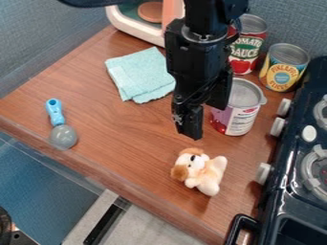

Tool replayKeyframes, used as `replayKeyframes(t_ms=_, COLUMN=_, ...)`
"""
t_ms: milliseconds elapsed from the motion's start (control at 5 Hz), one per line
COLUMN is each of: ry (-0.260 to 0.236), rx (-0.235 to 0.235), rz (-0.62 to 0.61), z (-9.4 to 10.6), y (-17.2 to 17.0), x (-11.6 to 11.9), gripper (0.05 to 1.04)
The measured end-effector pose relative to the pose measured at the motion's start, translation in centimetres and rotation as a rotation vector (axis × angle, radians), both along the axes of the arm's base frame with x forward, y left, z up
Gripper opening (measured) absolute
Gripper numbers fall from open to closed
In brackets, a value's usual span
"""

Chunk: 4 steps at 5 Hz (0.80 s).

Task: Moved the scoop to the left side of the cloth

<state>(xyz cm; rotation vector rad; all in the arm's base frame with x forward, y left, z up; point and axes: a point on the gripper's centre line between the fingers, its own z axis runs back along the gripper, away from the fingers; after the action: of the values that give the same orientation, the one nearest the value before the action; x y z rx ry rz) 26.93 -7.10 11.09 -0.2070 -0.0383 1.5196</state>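
Scoop (pixel 62 137) on counter (pixel 121 148), left of cloth (pixel 140 75) in view, not touching; gripper (pixel 205 123) open, hanging near plush dog (pixel 203 173).

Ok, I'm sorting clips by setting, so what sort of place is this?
Probably a toy kitchen set up for play or testing: a black stove stands beside the wooden counter, which holds food cans and a scoop.
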Motion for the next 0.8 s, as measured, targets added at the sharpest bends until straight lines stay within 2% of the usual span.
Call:
replayKeyframes(t_ms=200, ry=0.024, rx=0.01, rz=-0.003, z=-0.7, y=0.1, x=-0.3, gripper=1.001)
replayKeyframes(t_ms=400, ry=0.033, rx=0.077, rz=0.024, z=-0.8, y=3.4, x=-1.2, gripper=1.001)
replayKeyframes(t_ms=600, ry=0.031, rx=0.139, rz=0.029, z=0.3, y=7.3, x=-2.9, gripper=1.001)
replayKeyframes(t_ms=800, ry=0.11, rx=0.228, rz=0.08, z=0.4, y=12.1, x=-4.7, gripper=1.001)
